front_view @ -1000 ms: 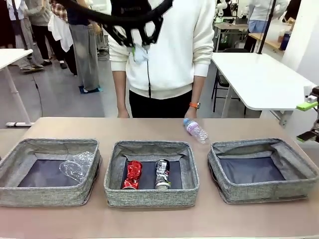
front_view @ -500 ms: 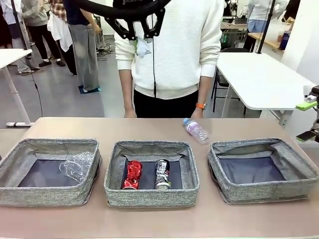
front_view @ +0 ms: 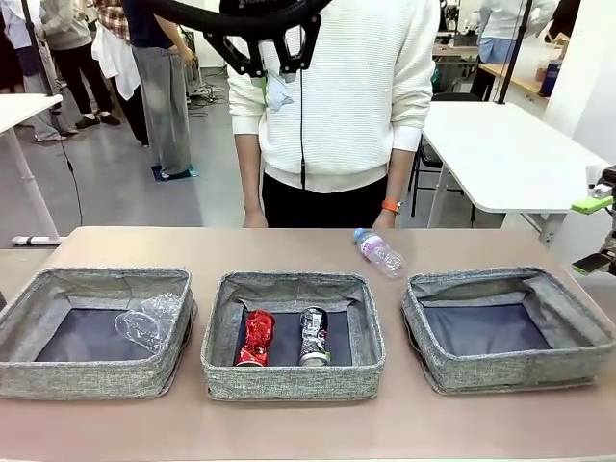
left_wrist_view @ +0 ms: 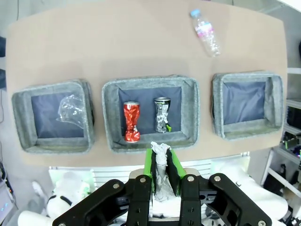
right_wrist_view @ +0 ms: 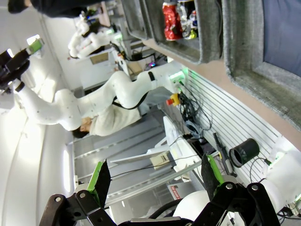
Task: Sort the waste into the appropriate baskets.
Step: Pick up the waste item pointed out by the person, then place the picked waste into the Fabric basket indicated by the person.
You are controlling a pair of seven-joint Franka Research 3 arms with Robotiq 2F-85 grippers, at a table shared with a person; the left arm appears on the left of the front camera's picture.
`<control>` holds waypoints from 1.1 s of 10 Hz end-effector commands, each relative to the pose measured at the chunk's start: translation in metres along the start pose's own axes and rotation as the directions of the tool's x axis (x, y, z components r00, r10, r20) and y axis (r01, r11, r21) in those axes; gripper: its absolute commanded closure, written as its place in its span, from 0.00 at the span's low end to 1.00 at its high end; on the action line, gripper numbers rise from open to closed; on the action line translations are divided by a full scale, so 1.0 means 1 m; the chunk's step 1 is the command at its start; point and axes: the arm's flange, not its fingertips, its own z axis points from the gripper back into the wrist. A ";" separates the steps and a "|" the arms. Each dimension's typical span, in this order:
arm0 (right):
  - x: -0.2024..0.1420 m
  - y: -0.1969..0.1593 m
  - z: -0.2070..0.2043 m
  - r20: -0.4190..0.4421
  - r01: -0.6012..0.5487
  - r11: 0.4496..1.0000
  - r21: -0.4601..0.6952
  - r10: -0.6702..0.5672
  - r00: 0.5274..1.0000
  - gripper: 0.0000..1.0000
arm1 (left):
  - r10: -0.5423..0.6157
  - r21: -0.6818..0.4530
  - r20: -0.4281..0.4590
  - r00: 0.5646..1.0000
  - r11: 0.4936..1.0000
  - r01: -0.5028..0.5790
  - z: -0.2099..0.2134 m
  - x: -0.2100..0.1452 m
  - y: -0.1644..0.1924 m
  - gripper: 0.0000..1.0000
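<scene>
High above the table's near side, my left gripper (front_view: pixel 273 79) (left_wrist_view: pixel 161 162) is shut on the white paper ball (front_view: pixel 277 94) (left_wrist_view: pixel 161 174). Three grey baskets stand in a row. The left basket (front_view: pixel 96 377) (left_wrist_view: pixel 21 113) holds the clear plastic container (front_view: pixel 146 321) (left_wrist_view: pixel 71 109). In the middle basket (front_view: pixel 289 380) (left_wrist_view: pixel 149 83) lie the red can (front_view: pixel 255 337) (left_wrist_view: pixel 131 121) and the black-and-silver can (front_view: pixel 314 335) (left_wrist_view: pixel 162 115). The right basket (front_view: pixel 510 371) (left_wrist_view: pixel 216 106) has nothing in it. The blue-capped bottle (front_view: pixel 378 252) (left_wrist_view: pixel 206 34) lies on the table behind. My right gripper (front_view: pixel 595 233) (right_wrist_view: pixel 155 174) hangs open at the far right.
A person in a white sweater (front_view: pixel 337 87) stands at the table's far edge, hands down by the edge, one near the bottle. The brown tabletop (front_view: pixel 192 245) runs bare behind and in front of the baskets. A white table (front_view: pixel 500 154) stands at the back right.
The person has stepped slightly to the right. My left gripper has shifted a little up and right with the paper ball. The right gripper has not moved.
</scene>
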 end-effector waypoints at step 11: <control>-0.002 0.004 0.000 0.002 0.009 1.000 0.007 -0.009 1.000 0.00 | 0.003 0.007 0.009 1.000 1.000 -0.003 0.003 -0.001 0.003 0.86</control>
